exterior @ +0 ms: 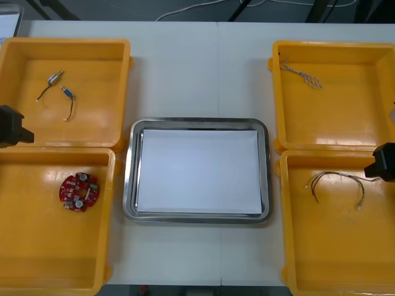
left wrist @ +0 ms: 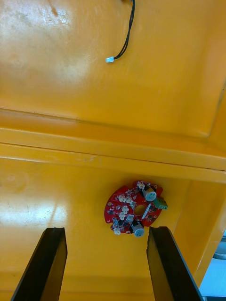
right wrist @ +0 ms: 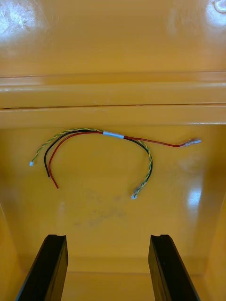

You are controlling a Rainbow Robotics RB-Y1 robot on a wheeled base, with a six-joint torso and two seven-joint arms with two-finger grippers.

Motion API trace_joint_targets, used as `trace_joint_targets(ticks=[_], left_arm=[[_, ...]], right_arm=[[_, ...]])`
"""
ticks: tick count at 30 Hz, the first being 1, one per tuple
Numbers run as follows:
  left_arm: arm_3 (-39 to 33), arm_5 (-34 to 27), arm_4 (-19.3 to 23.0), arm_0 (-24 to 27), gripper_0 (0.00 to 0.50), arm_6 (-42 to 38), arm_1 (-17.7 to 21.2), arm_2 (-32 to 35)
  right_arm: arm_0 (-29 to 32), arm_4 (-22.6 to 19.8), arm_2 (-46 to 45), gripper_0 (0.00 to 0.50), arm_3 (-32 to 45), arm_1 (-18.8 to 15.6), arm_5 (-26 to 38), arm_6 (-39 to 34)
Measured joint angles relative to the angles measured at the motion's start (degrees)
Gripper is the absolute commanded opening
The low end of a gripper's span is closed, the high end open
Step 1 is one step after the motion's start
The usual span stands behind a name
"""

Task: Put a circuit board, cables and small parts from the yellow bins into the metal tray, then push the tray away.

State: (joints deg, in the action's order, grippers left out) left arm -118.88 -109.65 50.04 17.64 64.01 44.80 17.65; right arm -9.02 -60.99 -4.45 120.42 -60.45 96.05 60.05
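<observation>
Left pincer (left wrist: 107,230) and right pincer (right wrist: 108,236) hang released above yellow bins (exterior: 37,246) (light table (exterior: 197,74), dark floor (exterior: 123,9) beyond).

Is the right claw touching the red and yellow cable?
Apart. The right wrist view shows bare floor of the yellow bin between the open right claw and the red and yellow cable.

The light table (exterior: 197,68) carries four yellow bins, the far left bin (exterior: 92,117) just behind the near left bin (exterior: 37,246) and the far right bin (exterior: 339,117) just behind the near right bin (exterior: 333,246), with a shiny metal tray (exterior: 129,179), white inside, lying between the two pairs.
</observation>
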Motion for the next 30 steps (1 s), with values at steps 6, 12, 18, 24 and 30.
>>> trace_joint_targets(ticks=[6, 12, 18, 24, 30], left_arm=[[0.0, 0.0, 0.0, 0.0, 0.5, 0.0, 0.0, 0.0], [0.0, 0.0, 0.0, 0.0, 0.5, 0.0, 0.0, 0.0], [0.0, 0.0, 0.0, 0.0, 0.5, 0.0, 0.0, 0.0], [0.0, 0.0, 0.0, 0.0, 0.5, 0.0, 0.0, 0.0], [0.0, 0.0, 0.0, 0.0, 0.5, 0.0, 0.0, 0.0]], right_arm=[[0.0, 0.0, 0.0, 0.5, 0.0, 0.0, 0.0, 0.0], [0.0, 0.0, 0.0, 0.5, 0.0, 0.0, 0.0, 0.0], [0.0, 0.0, 0.0, 0.5, 0.0, 0.0, 0.0, 0.0], [0.0, 0.0, 0.0, 0.5, 0.0, 0.0, 0.0, 0.0], [0.0, 0.0, 0.0, 0.5, 0.0, 0.0, 0.0, 0.0]])
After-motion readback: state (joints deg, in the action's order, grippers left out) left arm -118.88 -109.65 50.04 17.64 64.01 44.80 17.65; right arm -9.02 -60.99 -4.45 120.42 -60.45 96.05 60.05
